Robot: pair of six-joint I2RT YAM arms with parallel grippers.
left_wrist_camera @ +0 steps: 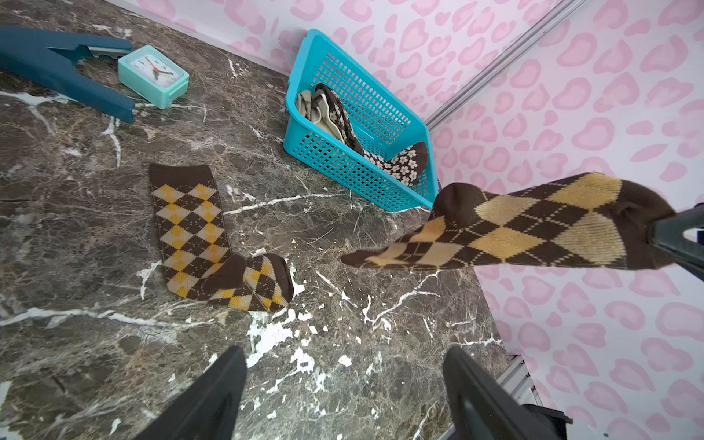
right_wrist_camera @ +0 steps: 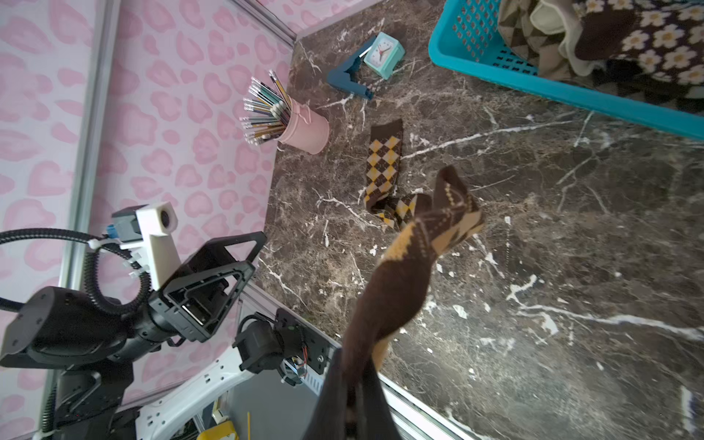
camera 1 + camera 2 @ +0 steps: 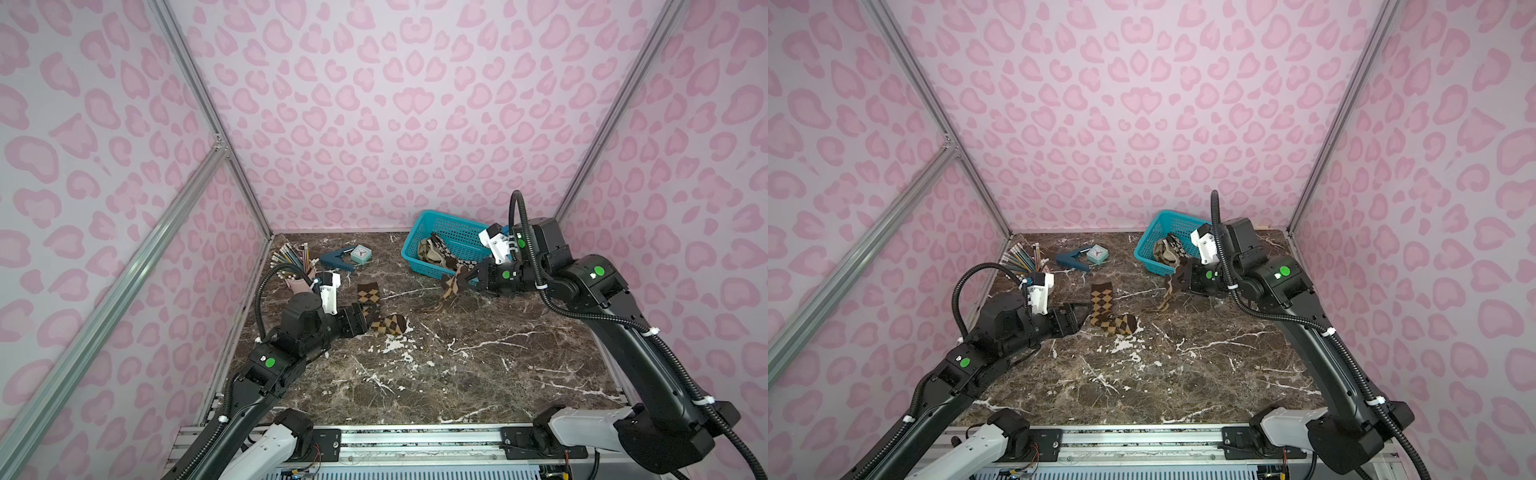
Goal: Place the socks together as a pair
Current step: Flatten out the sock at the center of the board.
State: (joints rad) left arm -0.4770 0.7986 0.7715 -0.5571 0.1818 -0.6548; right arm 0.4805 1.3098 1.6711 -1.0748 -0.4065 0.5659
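- Right arm reaches in from the lower right of both top views, elbow high, forearm about level. Right hand is pinched shut on 1 brown end of an argyle sock.
- That sock hangs twisted in the air just in front of the basket, right of centre in the top views, with its shadow on the counter below.
- Left arm comes in from the lower left and is bent low. Left hand has its fingers spread wide and is empty, near the heel of the second argyle sock.
- The second sock lies flat on the counter left of centre, bent at the heel into an L. It has the same knit of tan and yellow diamonds on dark brown, with a plain brown cuff.
- The basket is teal plastic lattice, at the back right. It holds a dark flowered sock and cream fabric, bunched together.
- The counter is glossy dark brown marble with white veins.
- At the back left stand a pink pencil cup, a mint clock and a dark blue tool.
- The walls have a pink spotted print on aluminium framing.
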